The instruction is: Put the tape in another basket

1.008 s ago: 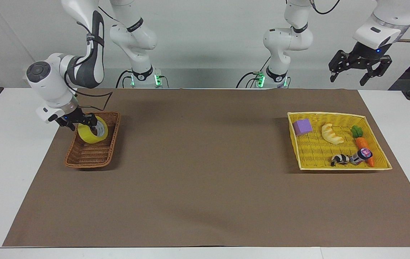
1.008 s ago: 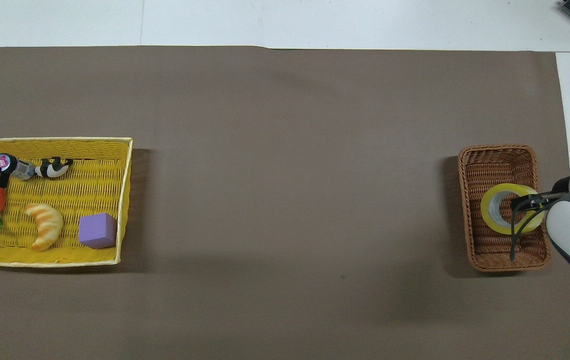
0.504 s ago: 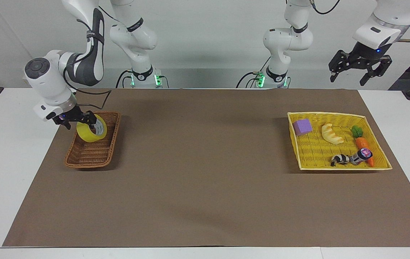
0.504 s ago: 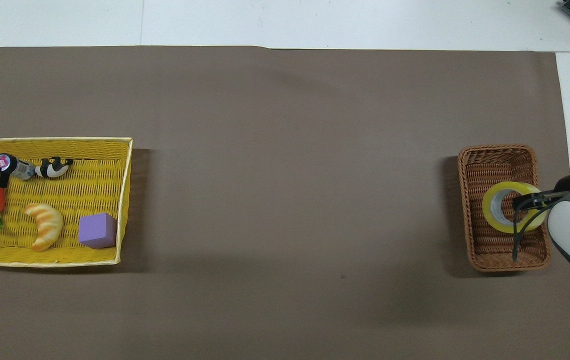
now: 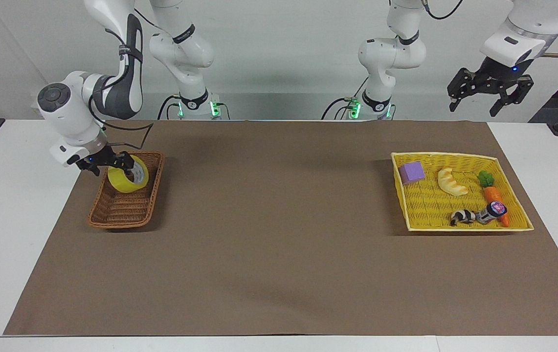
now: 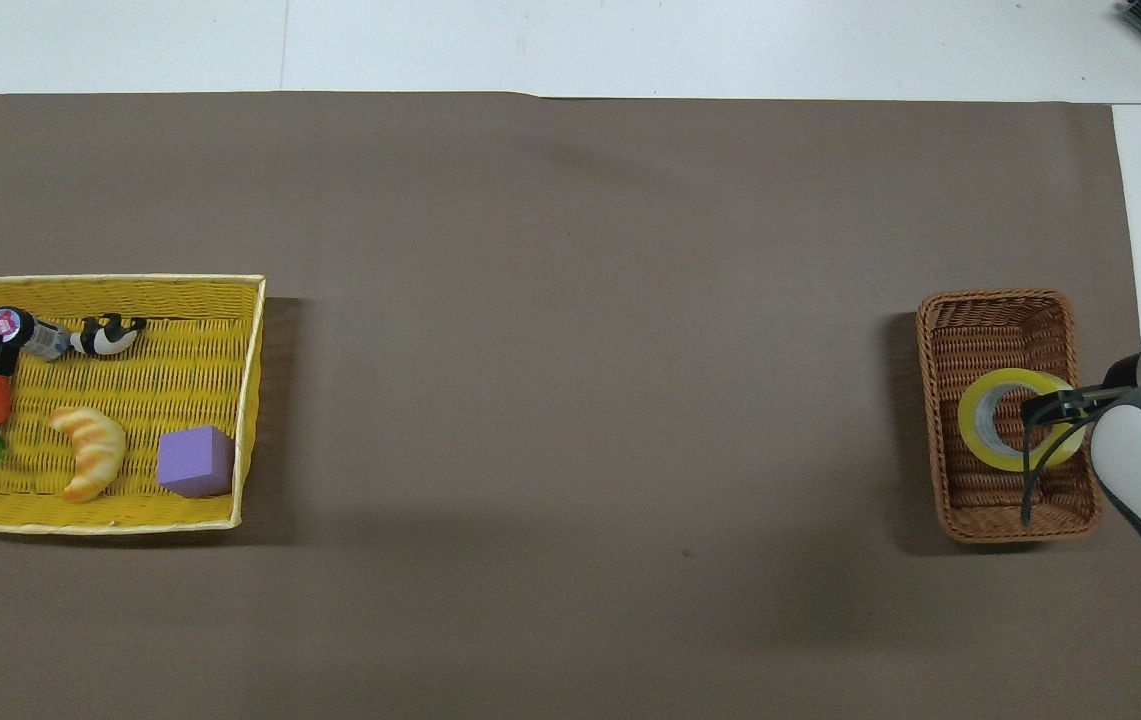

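Observation:
The yellow tape (image 5: 123,181) with its grey-white core is tilted and hangs from my right gripper, raised over the middle of the brown wicker basket (image 5: 121,213). My right gripper (image 5: 112,164) is open at the roll's rim, one finger inside the core. In the overhead view the tape (image 6: 976,437) lies over the middle of the basket (image 6: 994,317), with the right gripper (image 6: 1046,408) on its rim. My left gripper (image 5: 490,96) waits open, high above the table's left-arm end.
The bright yellow tray basket (image 5: 518,215) stands at the left arm's end. It holds a purple cube (image 5: 412,172), a croissant toy (image 5: 451,182), a carrot (image 5: 493,195), a small bottle (image 5: 492,211) and a black-and-white toy (image 5: 461,217). A brown mat (image 5: 279,234) covers the table.
My right gripper swung the tape slightly up and toward the table's end, then back. The tape is almost where it was a second ago. The left arm has not moved.

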Motion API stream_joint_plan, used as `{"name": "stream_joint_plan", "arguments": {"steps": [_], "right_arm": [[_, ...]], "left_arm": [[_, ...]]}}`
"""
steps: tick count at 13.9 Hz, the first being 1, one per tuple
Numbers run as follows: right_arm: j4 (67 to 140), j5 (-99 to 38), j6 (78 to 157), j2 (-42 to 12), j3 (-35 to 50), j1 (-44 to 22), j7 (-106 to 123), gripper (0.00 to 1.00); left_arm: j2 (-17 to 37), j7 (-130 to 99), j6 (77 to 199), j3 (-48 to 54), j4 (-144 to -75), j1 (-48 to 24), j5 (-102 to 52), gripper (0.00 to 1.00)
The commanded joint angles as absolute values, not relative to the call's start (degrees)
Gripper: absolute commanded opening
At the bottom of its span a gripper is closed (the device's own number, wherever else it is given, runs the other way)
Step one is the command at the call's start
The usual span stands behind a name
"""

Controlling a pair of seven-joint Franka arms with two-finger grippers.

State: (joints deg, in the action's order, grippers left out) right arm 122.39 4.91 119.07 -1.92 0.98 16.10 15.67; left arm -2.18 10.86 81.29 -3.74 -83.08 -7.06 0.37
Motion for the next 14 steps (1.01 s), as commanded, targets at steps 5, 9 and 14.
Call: {"name": "stream_joint_plan", "arguments": {"steps": [5, 9, 14], "right_arm": [[124.7, -3.2, 119.3, -1.4, 1.2, 20.1, 26.9, 1.0], [124.7, -4.4, 119.2, -2.6, 1.2, 20.8, 27.0, 1.0], [123.8, -8.7, 117.7, -3.0, 1.1, 21.4, 34.6, 1.0]], "left_arm": [[-2.4, 11.2, 80.9, -3.2, -82.5, -6.4, 1.3, 1.0], [-2.4, 11.2, 80.9, -3.2, -82.5, -6.4, 1.3, 1.0], [-2.5, 11.2, 80.9, -3.2, -82.5, -6.4, 1.4, 1.0]]}}
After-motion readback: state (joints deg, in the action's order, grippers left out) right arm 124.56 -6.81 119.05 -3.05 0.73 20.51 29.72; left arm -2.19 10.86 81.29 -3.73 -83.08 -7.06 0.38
